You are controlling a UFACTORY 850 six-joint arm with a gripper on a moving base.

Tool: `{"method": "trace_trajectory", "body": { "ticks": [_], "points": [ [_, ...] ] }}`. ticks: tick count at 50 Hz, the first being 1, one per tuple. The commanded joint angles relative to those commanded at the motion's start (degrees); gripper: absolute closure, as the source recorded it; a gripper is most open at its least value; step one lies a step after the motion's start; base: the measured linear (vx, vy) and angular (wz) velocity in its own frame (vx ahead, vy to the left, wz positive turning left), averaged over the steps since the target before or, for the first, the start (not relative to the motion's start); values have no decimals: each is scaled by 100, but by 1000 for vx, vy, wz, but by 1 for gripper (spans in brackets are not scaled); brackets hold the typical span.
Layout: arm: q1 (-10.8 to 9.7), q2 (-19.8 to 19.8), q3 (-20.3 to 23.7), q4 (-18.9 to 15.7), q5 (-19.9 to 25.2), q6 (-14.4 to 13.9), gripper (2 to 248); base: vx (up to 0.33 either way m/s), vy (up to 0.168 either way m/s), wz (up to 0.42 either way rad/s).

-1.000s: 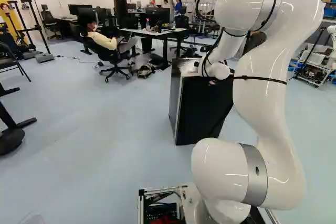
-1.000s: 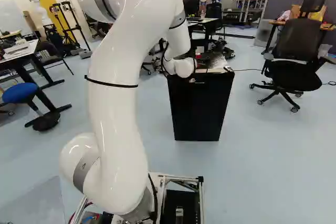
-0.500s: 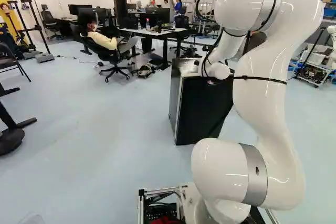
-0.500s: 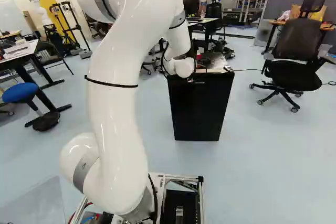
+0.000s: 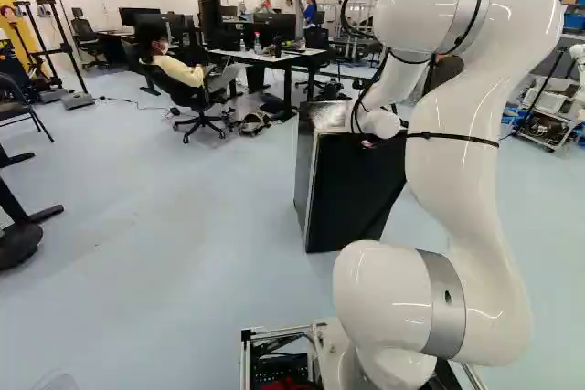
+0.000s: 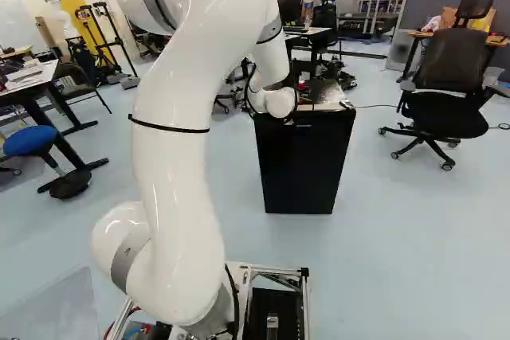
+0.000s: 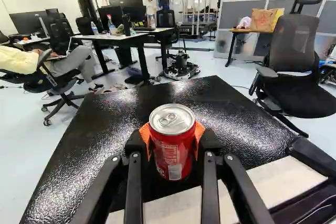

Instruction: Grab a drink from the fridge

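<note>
Over the fridge [image 6: 307, 169], look just beside the arm's white wrist joint [image 6: 279, 103] in the right base view: you had a clearer patch of the soda can's [image 7: 172, 142] red there a second ago. Now the dark claw [image 6: 300, 79] covers more of that spot above the fridge, and you see less red. The shift is small, and you can't tell from there how far its fingers travelled.
</note>
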Motion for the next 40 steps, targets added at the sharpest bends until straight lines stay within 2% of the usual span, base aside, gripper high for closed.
{"method": "trace_trajectory", "body": {
  "ticks": [40],
  "points": [
    [0, 374, 15, 0, 0, 0, 151, 0, 0, 0]
  ]
}}
